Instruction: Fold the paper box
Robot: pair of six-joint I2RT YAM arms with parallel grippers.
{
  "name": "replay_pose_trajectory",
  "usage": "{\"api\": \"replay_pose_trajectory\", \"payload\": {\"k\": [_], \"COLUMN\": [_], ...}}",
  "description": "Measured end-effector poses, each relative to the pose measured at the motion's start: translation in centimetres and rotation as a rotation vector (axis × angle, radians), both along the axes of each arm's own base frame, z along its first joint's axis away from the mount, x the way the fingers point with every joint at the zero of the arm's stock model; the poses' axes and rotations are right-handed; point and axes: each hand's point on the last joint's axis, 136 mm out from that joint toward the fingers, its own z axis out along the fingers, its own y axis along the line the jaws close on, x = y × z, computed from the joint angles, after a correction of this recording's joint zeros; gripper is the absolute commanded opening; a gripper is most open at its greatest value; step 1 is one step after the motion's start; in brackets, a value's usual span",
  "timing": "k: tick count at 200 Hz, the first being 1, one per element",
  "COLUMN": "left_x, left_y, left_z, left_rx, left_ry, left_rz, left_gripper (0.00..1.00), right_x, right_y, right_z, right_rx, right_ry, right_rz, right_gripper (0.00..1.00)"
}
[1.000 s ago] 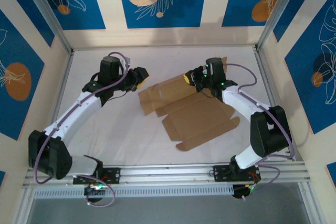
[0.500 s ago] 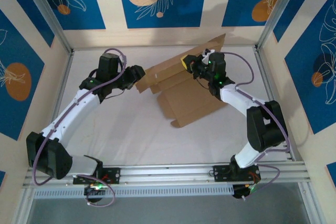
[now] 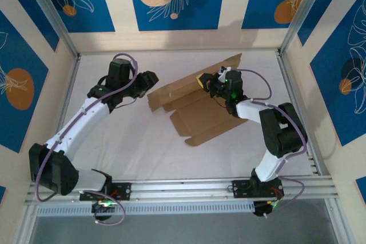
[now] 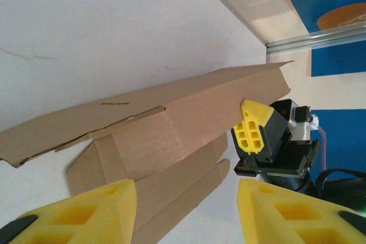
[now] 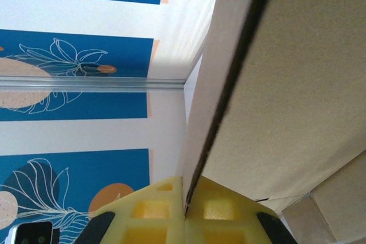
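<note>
Right gripper (image 5: pixel 184 201): clenched on the paper box (image 5: pixel 297 84), with the cardboard edge pinched between its yellow fingers (image 5: pixel 154 210). The gripped panel stands raised and tilted at the far side. The rest of the sheet slopes down toward the near side, and its lower flaps rest on the white tabletop (image 3: pixel 131 135), roughly mid-table and slightly right of centre. The sheet is still open, with creases, flaps and a slit visible.

Left gripper (image 4: pixel 186 215): released, jaws apart, nothing between them. It sits just beside the box's left end; contact cannot be determined.
</note>
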Motion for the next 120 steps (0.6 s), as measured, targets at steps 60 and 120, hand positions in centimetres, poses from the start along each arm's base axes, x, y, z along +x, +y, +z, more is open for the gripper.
{"api": "replay_pose_trajectory", "payload": {"k": [60,120], "left_x": [-0.3,0.7], "left_y": [-3.9,-5.2], "left_z": [-3.9,-5.9], "left_rx": [-0.02,-0.038], "left_ry": [0.15,0.191], "left_rz": [-0.024,-0.012], "left_gripper": [0.59,0.59], "right_x": [-0.7,-0.8], "right_y": [-0.3,-0.2], "right_z": [-0.5,-0.4], "right_rx": [0.008,0.011], "right_ry": [-0.027,-0.031], "right_rz": [0.007,0.015], "right_gripper": [0.0,0.0]}}
